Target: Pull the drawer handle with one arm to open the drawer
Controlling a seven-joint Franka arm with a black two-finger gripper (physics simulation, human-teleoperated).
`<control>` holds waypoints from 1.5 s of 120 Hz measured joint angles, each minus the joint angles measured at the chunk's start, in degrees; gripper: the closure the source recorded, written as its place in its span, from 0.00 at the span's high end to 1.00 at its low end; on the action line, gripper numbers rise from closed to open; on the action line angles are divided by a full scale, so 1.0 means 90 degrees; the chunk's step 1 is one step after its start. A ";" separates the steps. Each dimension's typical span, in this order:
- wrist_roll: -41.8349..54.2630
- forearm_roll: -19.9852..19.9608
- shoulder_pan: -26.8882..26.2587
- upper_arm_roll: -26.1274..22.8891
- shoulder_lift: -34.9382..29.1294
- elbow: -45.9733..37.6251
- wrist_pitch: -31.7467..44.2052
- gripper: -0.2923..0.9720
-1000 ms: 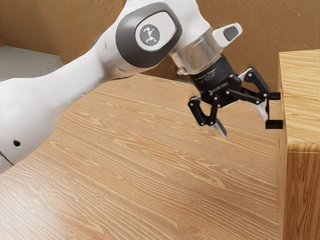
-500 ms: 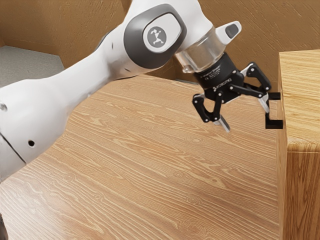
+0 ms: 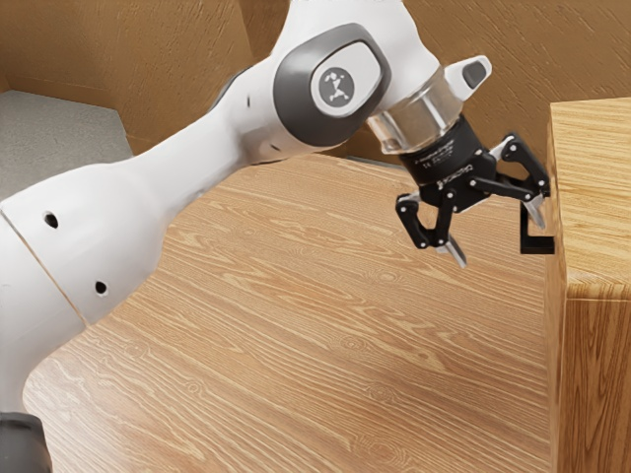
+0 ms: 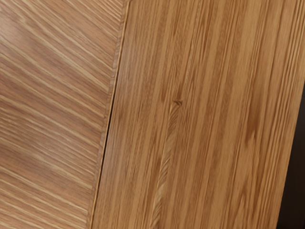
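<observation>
A wooden drawer cabinet [image 3: 590, 246] stands at the exterior view's right edge, with a black bracket-shaped handle [image 3: 537, 246] sticking out of its front face. My black gripper [image 3: 496, 233] hangs just to the left of that face, open, jaws spread wide. Its upper finger [image 3: 535, 209] is right at the handle's top; its lower finger [image 3: 455, 252] hangs free over the table, well left of the handle. In the wrist view the cabinet's wood front [image 4: 205, 119] is very close, with a seam running down beside it.
The wooden table [image 3: 296, 325] stretches out below and to the left of the gripper. A wood-panelled wall [image 3: 118, 49] runs behind it. My white arm [image 3: 197, 168] comes in from the exterior view's left.
My arm has swung toward the exterior view's right, carrying the open gripper closer to the cabinet, so the upper finger now overlaps the handle's top. The cabinet has not moved.
</observation>
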 joint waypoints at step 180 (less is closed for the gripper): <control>-0.0055 0.0643 -0.0037 0.0797 -0.2664 -0.2953 0.0001 0.56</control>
